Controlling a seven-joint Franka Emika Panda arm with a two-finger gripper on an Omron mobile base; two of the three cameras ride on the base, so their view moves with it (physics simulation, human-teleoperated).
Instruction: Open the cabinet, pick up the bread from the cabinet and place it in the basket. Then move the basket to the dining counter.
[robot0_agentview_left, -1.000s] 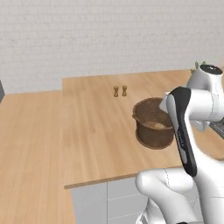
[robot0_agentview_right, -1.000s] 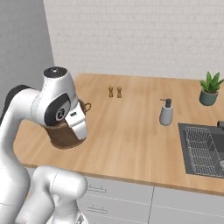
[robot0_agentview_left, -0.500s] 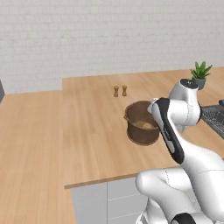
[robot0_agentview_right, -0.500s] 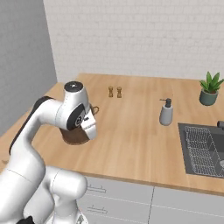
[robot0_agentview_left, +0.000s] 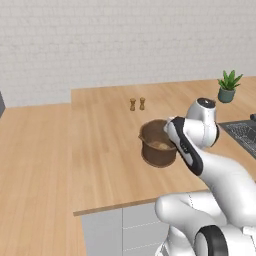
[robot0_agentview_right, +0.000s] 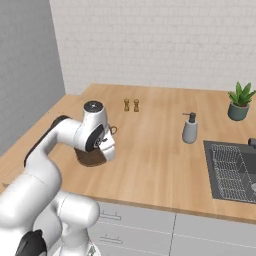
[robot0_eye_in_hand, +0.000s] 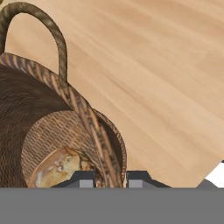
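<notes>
The dark-brown woven basket (robot0_agentview_left: 156, 150) is held low at the light-wood dining counter (robot0_agentview_left: 100, 150), near its front edge. Whether its base touches the wood I cannot tell. The bread (robot0_eye_in_hand: 56, 168), golden with a pale patch, lies at the bottom of the basket (robot0_eye_in_hand: 39, 131) and shows as a tan spot (robot0_agentview_left: 161, 145) inside it. My gripper (robot0_eye_in_hand: 110, 179) is shut on the basket's rim, one fingertip inside the wall and one outside. From the right, my forearm covers most of the basket (robot0_agentview_right: 90, 158).
Two small shakers (robot0_agentview_left: 137, 103) stand behind the basket. A soap dispenser (robot0_agentview_right: 189, 128), a potted plant (robot0_agentview_right: 239, 101) and a dark sink (robot0_agentview_right: 232, 170) lie to the right. The counter's front edge (robot0_agentview_left: 130, 204) is close to the basket.
My arm has come down and folded lower over the counter. The basket went with it, shifting a little to the left and down. The shakers stayed put.
</notes>
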